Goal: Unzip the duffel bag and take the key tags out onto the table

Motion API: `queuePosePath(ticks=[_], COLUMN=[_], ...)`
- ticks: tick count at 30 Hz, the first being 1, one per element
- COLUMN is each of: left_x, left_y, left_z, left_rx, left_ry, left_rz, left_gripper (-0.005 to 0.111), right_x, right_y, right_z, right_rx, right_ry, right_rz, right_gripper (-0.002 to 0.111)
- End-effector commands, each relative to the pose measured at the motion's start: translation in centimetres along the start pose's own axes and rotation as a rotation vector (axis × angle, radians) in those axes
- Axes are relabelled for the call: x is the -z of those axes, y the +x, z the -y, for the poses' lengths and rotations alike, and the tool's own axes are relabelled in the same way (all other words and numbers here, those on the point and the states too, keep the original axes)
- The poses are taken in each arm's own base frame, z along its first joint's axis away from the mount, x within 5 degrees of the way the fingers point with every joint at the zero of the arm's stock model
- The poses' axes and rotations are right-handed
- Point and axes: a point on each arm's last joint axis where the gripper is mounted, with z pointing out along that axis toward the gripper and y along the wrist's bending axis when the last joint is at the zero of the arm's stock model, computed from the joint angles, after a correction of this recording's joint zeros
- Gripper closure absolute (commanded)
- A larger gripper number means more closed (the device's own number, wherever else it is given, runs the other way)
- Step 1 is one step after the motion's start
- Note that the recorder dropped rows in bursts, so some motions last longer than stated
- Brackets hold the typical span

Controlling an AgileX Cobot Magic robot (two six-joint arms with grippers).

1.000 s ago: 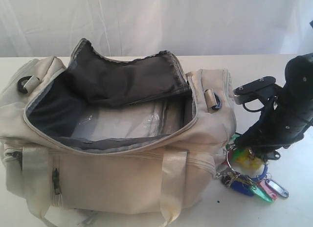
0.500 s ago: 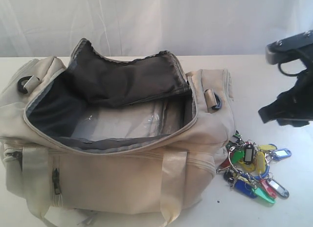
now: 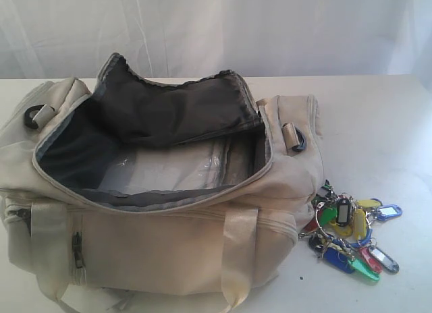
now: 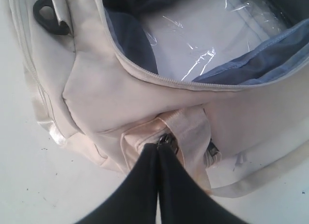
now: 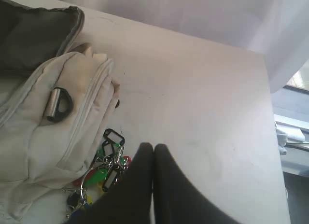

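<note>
The duffel bag (image 3: 169, 245) lies unzipped on the table (image 3: 378, 124), its dark lining folded back and a clear plastic sheet (image 3: 169, 168) showing inside. The key tags (image 3: 347, 229) lie in a coloured bunch on the table against the bag's right end. Neither gripper shows in the exterior view. My left gripper (image 4: 158, 147) is shut, its tips lined up with a small zip pull (image 4: 167, 139) by a strap on the bag (image 4: 111, 93); I cannot tell if they touch. My right gripper (image 5: 153, 147) is shut and empty, above the table (image 5: 203, 89) beside the key tags (image 5: 104, 168).
A black D-ring (image 3: 295, 137) stands up on the bag's right end. A white curtain (image 3: 270, 30) hangs behind the table. In the right wrist view the table's edge (image 5: 268, 103) runs close by, with a drop beyond it.
The right gripper has lifted off the key tags, pulled away out of the exterior view at the right and closed. The key tags stay on the table. The bag has not moved.
</note>
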Motion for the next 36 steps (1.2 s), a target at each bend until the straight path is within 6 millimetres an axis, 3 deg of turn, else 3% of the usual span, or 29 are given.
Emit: queuePosePath(ticks=[1,16,20,23,25,27,32,36], left_x=[0.0,0.3,3.3,7.3,8.0,7.2,1.3,0.2], left_y=[-0.1,0.0,0.6,2.1,3.5,5.4,9.0,9.7], left_z=[0.0,0.1,1.1,2.5,2.9,3.1,2.4,2.4], left_rx=[0.008,0.004,-0.035,-0.155,-0.152,-0.13,0.047,0.088], left_ry=[-0.002,-0.006,-0.049,-0.163,-0.214,-0.242,-0.187,-0.16], left_rz=[0.02,0.033,0.174,0.413,0.559,0.658,0.641,0.616], left_gripper=[0.107,0.107,0.107,0.107,0.107,0.107,0.107,0.107], right_x=[0.3,0.3,0.3,0.3,0.3,0.3,0.4,0.4], right_y=[-0.2,0.0,0.0,0.0,0.0,0.0,0.0,0.0], right_z=[0.2,0.2,0.2,0.2,0.2,0.2,0.2,0.2], right_rx=[0.001,-0.002,-0.002,-0.002,-0.002,-0.002,-0.003,-0.003], right_ry=[0.018,0.015,0.015,0.015,0.015,0.015,0.015,0.015], right_rz=[0.04,0.027,0.027,0.027,0.027,0.027,0.022,0.022], right_gripper=[0.108,0.108,0.108,0.108,0.108,0.108,0.108,0.108])
